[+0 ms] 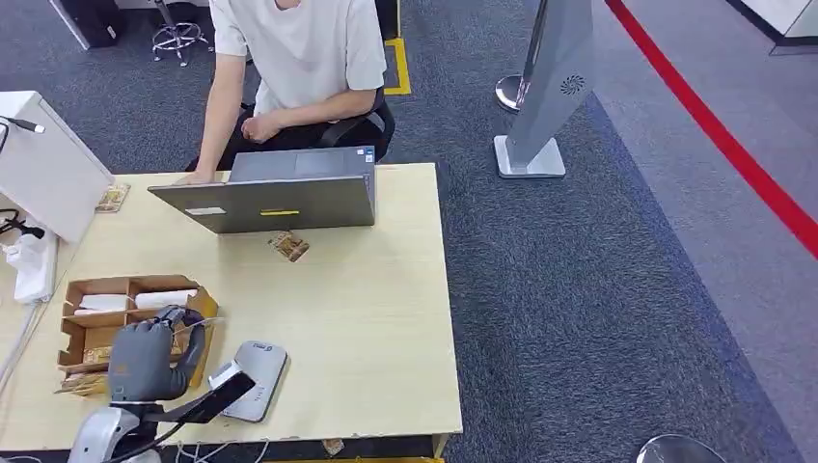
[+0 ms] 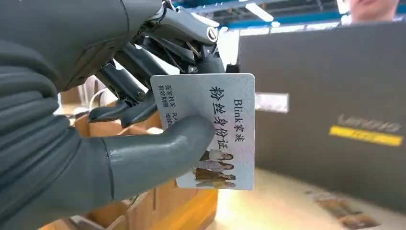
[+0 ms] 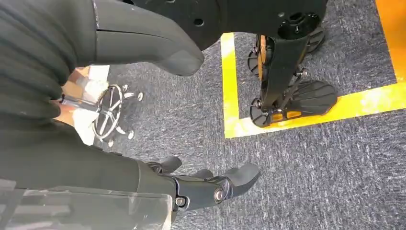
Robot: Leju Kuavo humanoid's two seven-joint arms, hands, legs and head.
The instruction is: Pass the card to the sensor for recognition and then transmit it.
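Sensor [image 1: 253, 378] on surface [image 1: 367, 318] near front edge, toward front-left corner. Compartment box [image 1: 121, 318] left of sensor, by left edge. Left hand [image 1: 149, 359] above box's front part, card [image 2: 210, 129] pinched in it. Laptop [image 1: 275, 193] at rear edge; person [image 1: 294, 68] seated behind it. Small packet [image 1: 288, 246] just before laptop. Another packet [image 1: 112, 198] at rear-left corner.

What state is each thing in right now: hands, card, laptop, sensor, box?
left hand: holds the card
card: pinched, upright, off the table
right hand: hangs over carpet, holds nothing
laptop: open
sensor: flat on table, nothing on it
cardboard box: open-topped
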